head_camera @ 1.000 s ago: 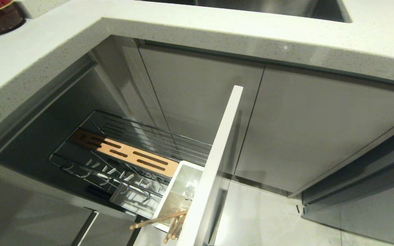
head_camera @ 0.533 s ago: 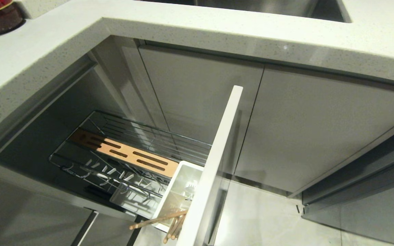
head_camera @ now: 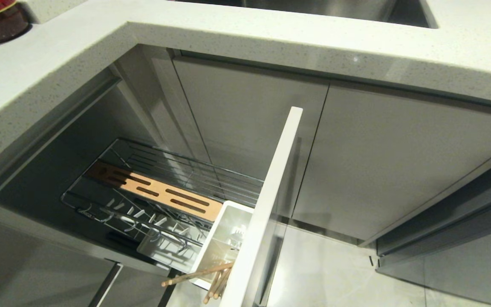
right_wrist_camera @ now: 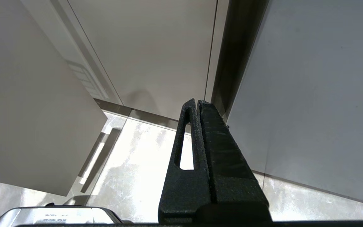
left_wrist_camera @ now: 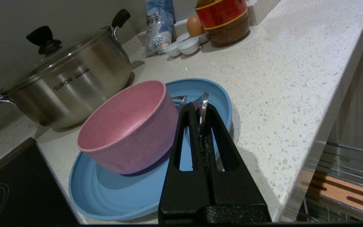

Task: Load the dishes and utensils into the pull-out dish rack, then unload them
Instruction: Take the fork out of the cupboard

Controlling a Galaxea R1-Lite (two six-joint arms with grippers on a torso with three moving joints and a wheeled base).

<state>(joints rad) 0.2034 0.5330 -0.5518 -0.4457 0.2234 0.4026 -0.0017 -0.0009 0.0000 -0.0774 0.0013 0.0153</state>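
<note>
Only the left wrist view shows the dishes: on the speckled white table [left_wrist_camera: 282,72], at the far left, a lidded steel pot [left_wrist_camera: 71,85] stands behind the pink bowl [left_wrist_camera: 128,126], which sits tilted on the light-blue plate [left_wrist_camera: 106,192]. The bowl is deep and matte with a faint speckle; the plate is broad, flat and round, lying near the table's edge. Just right of the bowl, the left end effector [left_wrist_camera: 202,108] hangs over the plate with its black fingers closed on the fork [left_wrist_camera: 204,110], whose silver metal shows edge-on between the tips; the tines lie partly hidden behind the bowl. Farther back stand a red-lidded jar [left_wrist_camera: 224,20], small white cups [left_wrist_camera: 184,47] and a bag [left_wrist_camera: 159,25].

Neither arm appears in the head view, which shows the pull-out dish rack [head_camera: 164,204] drawn out below the table at the left: chrome wire, a slotted wooden strip, plate prongs, and a white utensil cup [head_camera: 224,243] against the white front panel [head_camera: 267,204]. The chopsticks [head_camera: 207,277], slim pale wood, lean out of that cup toward the camera.

On the right, the right end effector [right_wrist_camera: 198,104] hangs low beside grey cabinet doors [right_wrist_camera: 156,53] above the floor, its fingers pressed together on nothing.
</note>
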